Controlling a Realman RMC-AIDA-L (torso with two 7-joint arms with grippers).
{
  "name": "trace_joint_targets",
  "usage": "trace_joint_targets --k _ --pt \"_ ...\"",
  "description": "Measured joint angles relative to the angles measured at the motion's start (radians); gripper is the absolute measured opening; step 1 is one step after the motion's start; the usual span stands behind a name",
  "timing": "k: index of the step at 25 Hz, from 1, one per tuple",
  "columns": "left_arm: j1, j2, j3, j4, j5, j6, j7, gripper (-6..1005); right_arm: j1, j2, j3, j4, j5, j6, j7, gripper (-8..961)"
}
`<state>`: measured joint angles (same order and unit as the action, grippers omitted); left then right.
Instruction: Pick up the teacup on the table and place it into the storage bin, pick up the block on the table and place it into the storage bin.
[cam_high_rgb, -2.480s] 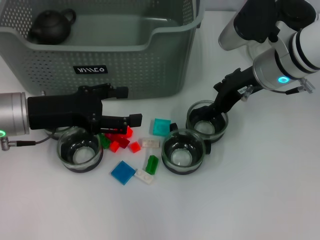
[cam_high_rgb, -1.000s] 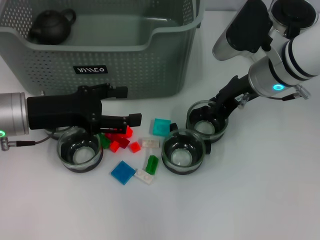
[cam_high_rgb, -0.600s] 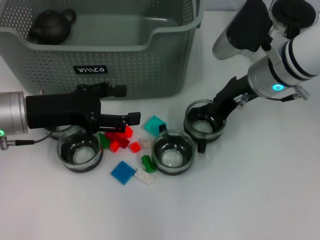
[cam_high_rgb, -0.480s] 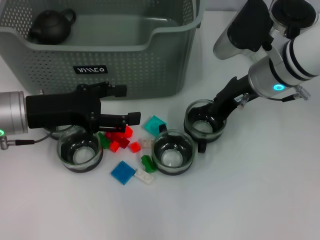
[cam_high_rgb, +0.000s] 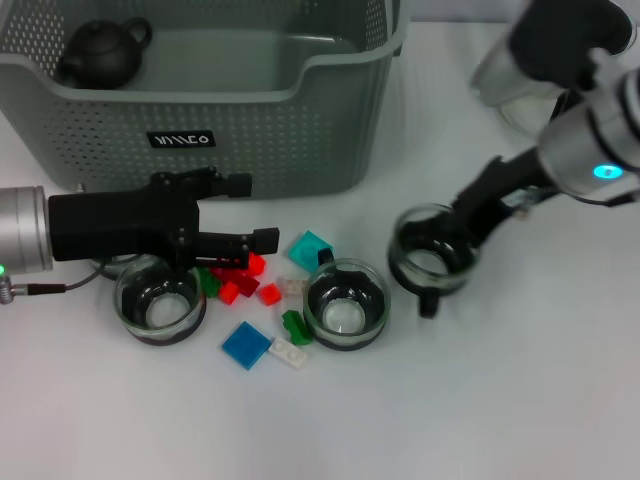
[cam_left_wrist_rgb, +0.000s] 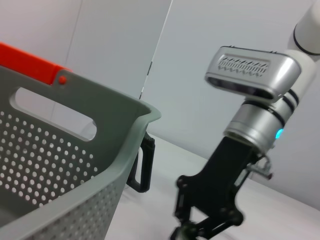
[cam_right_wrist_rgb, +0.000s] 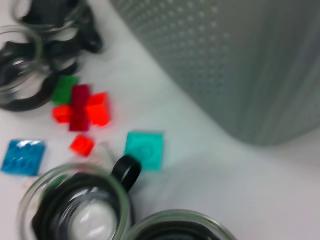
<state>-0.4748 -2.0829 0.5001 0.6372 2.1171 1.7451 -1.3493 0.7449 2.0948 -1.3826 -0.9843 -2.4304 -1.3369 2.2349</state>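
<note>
Rightward and clear of the neighbouring cup (cam_high_rgb: 345, 305), the teacup (cam_high_rgb: 430, 262) is carried, pinched at its rim by the right gripper (cam_high_rgb: 468, 228). Left gripper (cam_high_rgb: 262, 242) is held wide open over blocks (cam_high_rgb: 240, 280), before the storage bin (cam_high_rgb: 330, 120). Right wrist view: teacup rim (cam_right_wrist_rgb: 175, 227) is cut off.

Your robot's left arm ends in a brushed silver cylinder with a small green light and a thin dark cable, carrying a boxy matte black left claw (cam_high_rgb: 262, 238) with angular brackets. Your right arm is glossy white with black bands, a glowing cyan ring light, a silver cuff and a slim black right claw (cam_high_rgb: 462, 228).
</note>
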Motion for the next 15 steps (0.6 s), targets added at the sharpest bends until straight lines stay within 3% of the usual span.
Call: trace_joint_targets --k 8,11,15 --pt "0.022 0.006 0.002 0.009 0.008 0.014 -0.002 946 -0.109 0.001 0.159 -0.265 -0.028 -0.331 0.021 72" --pt "0.025 0.006 0.002 0.016 0.009 0.02 -0.004 945 -0.103 0.002 0.229 -0.332 0.012 -0.451 0.022 72" --pt "0.026 0.006 0.002 0.016 0.009 0.017 -0.005 945 -0.042 0.001 0.355 -0.367 0.11 -0.566 0.019 72"
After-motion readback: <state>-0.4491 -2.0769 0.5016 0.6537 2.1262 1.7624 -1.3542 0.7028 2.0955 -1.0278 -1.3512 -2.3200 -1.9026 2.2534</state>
